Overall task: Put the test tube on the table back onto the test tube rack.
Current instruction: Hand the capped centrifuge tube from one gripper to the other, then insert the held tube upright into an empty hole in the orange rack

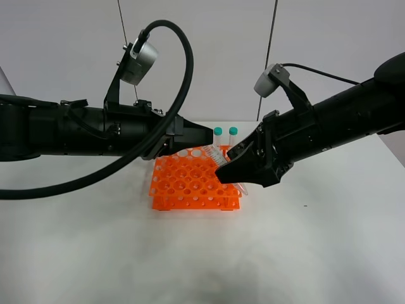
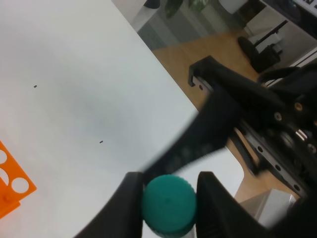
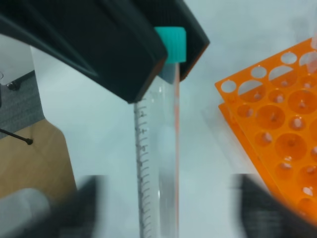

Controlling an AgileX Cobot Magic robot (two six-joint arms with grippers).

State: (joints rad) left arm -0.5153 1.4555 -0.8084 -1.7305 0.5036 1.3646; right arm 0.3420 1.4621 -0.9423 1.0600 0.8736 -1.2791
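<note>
The test tube (image 1: 214, 154), clear with a teal cap (image 2: 168, 203), hangs tilted over the right edge of the orange test tube rack (image 1: 186, 187). Its pointed tip (image 1: 243, 188) is just beside the rack, above the table (image 1: 190, 259). My left gripper (image 2: 168, 183) is shut on the cap. In the right wrist view, the left gripper's black fingers (image 3: 124, 54) clamp the cap (image 3: 171, 43). My right gripper (image 1: 231, 166) is open, and its blurred fingers (image 3: 86, 208) stand either side of the tube's body (image 3: 158, 163) without touching it.
Two more teal-capped tubes (image 1: 218, 132) (image 1: 233, 132) stand upright at the rack's back edge. The rack's corner shows in the left wrist view (image 2: 12, 191) and its holes in the right wrist view (image 3: 277, 129). Both arms crowd over the rack.
</note>
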